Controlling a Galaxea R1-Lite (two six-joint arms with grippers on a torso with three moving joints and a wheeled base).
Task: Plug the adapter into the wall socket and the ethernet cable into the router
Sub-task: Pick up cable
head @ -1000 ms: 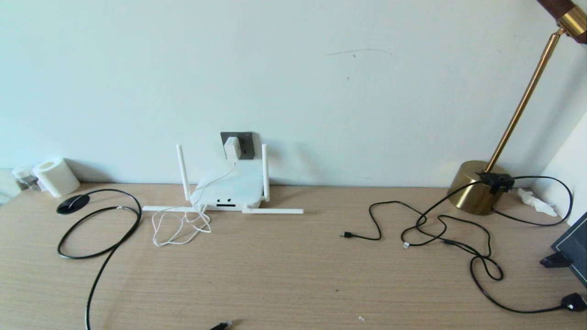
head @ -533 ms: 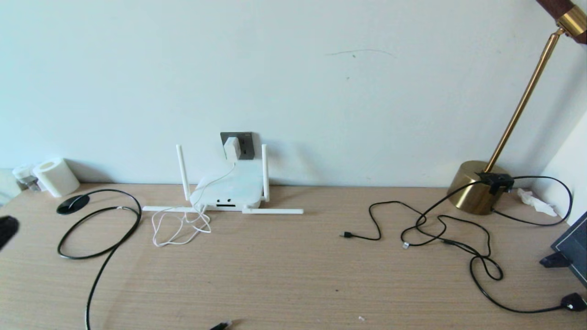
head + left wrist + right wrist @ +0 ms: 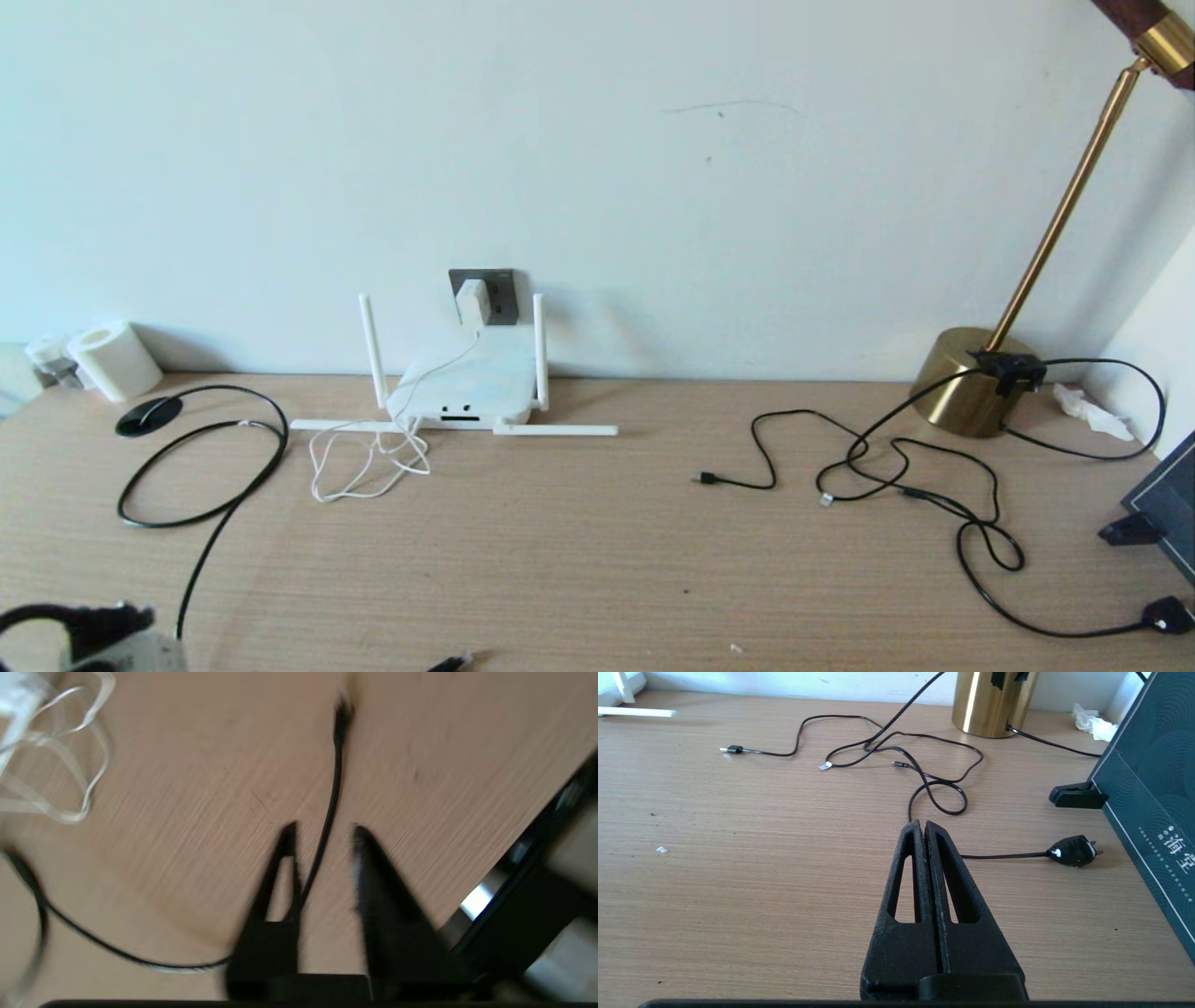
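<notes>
Adapter (image 3: 472,301): seated in the wall socket (image 3: 493,296), centre of the head view. Its thin white cord (image 3: 369,457) runs down over the router (image 3: 464,387) and lies coiled on the bench (image 3: 597,560) just left of the router's front edge.

Router: flat on the bench against the wall directly below the socket, two antennas upright, two lying flat to either side.

Ethernet cable (image 3: 201,467): looped on the left part of the bench, running towards the lower edge of the frame; its black plug (image 3: 451,664) lies at the bottom centre, well apart from the router.

Left claw (image 3: 322,833): above the bench with fingers apart, the ethernet cable passing between them in the left wrist view; contact cannot be judged. Only the arm's edge shows at the lower left corner of the head view.

Right claw (image 3: 923,828): fingers together, holding nothing, over bare bench near a tangle of thin black cables (image 3: 896,760) and a brass lamp base (image 3: 994,702).
</notes>
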